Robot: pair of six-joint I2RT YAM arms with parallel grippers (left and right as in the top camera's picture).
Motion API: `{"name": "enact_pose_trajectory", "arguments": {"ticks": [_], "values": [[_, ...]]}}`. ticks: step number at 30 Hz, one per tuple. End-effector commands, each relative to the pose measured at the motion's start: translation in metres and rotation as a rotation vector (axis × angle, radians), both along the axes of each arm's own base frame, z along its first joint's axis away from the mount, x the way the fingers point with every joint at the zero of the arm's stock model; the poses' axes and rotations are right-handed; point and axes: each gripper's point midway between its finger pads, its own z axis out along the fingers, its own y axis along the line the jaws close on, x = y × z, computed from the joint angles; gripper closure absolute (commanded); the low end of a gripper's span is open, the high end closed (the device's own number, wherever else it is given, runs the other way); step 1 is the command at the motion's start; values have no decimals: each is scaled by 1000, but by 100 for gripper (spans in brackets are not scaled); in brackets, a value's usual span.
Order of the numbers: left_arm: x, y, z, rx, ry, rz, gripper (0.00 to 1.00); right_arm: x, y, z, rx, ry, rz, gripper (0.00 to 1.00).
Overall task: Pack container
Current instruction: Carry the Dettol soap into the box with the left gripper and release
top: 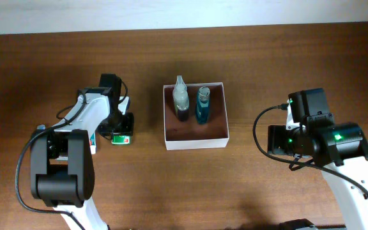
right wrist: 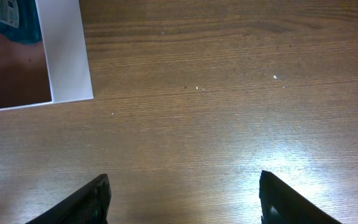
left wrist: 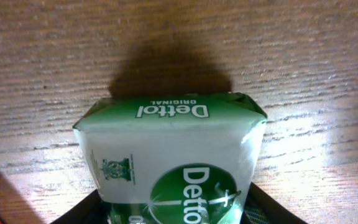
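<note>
While the soap point(left wrist: 173, 149) is held in the left claw point(left wrist: 173, 214), which is closed on its two sides, the step in hand is judged to be the pick-up of the next thing to pack. Whether the soap is lifted off the table point(top: 267, 57) yet cannot be told. Seen from above, the soap is at 9 o'clock from the container point(top: 195, 145), well apart from it.

A clear bottle point(top: 181, 99) and a blue bottle point(top: 202, 105) are already in the container, side by side in its 12 o'clock half. The 6 o'clock half of the floor is bare. Next, the soap needs to be raised above the thin white wall, carried toward 3 o'clock and set down on that bare floor, so that no bottle is bumped.

The right claw point(right wrist: 182, 199) is held partly open with nothing in it, over bare wood at 3 o'clock from the container.

The table is brown wood with fine lines. A few tiny pale specks are seen on it, and light is bounced off it in bright patches. Of the room, only a pale strip past the table's 12 o'clock edge is shown.
</note>
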Motion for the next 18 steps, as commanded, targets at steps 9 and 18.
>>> {"name": "enact_pose_trajectory", "arguments": {"ticks": [9, 18], "values": [[12, 0, 1, -5, -20, 2, 91, 0, -3, 3, -18, -12, 5, 31], [46, -24, 95, -26, -213, -49, 100, 0, -3, 3, -19, -13, 4, 31]]}}
